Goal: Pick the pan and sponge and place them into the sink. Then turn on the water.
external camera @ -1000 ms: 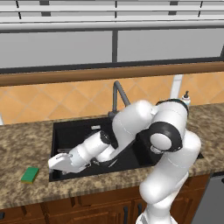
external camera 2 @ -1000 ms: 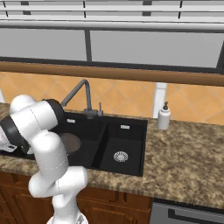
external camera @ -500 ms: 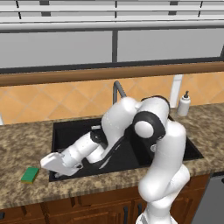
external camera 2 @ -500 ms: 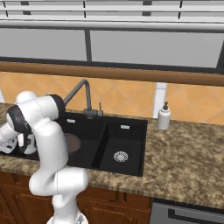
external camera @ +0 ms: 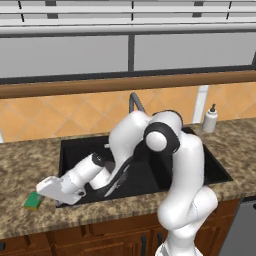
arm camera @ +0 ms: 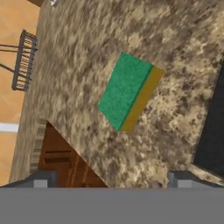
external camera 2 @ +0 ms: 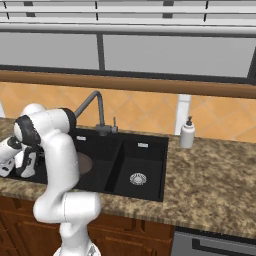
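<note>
The sponge is green on top with a yellow edge; the counter is speckled brown granite; the sink is black.

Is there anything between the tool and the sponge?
Nothing but bare granite counter lies between the tool and the sponge, as the hand view shows.

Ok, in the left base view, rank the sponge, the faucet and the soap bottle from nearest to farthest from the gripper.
1. The sponge, on the counter just left of the gripper.
2. The faucet, behind the sink, partly hidden by the arm.
3. The soap bottle, far right on the counter by the wall.
</note>
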{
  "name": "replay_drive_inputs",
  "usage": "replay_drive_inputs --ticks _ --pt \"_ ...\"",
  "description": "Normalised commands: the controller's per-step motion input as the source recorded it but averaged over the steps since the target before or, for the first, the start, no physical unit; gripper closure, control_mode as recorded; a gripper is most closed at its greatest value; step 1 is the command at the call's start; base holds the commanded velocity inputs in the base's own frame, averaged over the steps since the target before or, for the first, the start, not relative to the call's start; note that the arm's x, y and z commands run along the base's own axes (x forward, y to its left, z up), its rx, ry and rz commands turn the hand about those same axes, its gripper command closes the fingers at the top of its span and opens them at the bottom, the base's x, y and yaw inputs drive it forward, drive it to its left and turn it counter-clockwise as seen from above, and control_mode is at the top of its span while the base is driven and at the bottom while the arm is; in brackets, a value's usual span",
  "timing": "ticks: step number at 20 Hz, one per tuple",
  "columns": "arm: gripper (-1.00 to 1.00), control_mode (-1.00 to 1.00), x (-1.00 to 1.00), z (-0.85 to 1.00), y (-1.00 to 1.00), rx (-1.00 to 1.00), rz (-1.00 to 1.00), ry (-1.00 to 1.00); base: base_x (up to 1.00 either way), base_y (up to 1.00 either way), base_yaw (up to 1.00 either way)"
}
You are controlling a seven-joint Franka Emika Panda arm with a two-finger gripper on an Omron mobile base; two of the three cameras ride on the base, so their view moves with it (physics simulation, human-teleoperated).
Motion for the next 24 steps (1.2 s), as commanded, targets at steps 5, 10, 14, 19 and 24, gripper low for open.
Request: replay_drive_inputs --ticks 5,10,14,19,24 --pt "-1.00 -1.00 0.73 1.00 0.75 -0.29 -0.16 0.20 0.00 0.00 0.00" --pt "-1.00 -1.00 0.75 0.99 0.92 -0.25 -0.22 0.04 0.00 0.00 0.00" --pt "-1.00 -1.00 0.72 0.55 0.89 -0.36 -0.19 0.06 0.00 0.00 0.00" --pt "-1.00 -1.00 0.48 0.38 0.17 -0.35 -0.13 0.30 0.00 0.00 0.00" --pt "-1.00 -1.00 0.04 0.09 0.00 -0.24 -0.17 0.45 0.00 0.00 0.00"
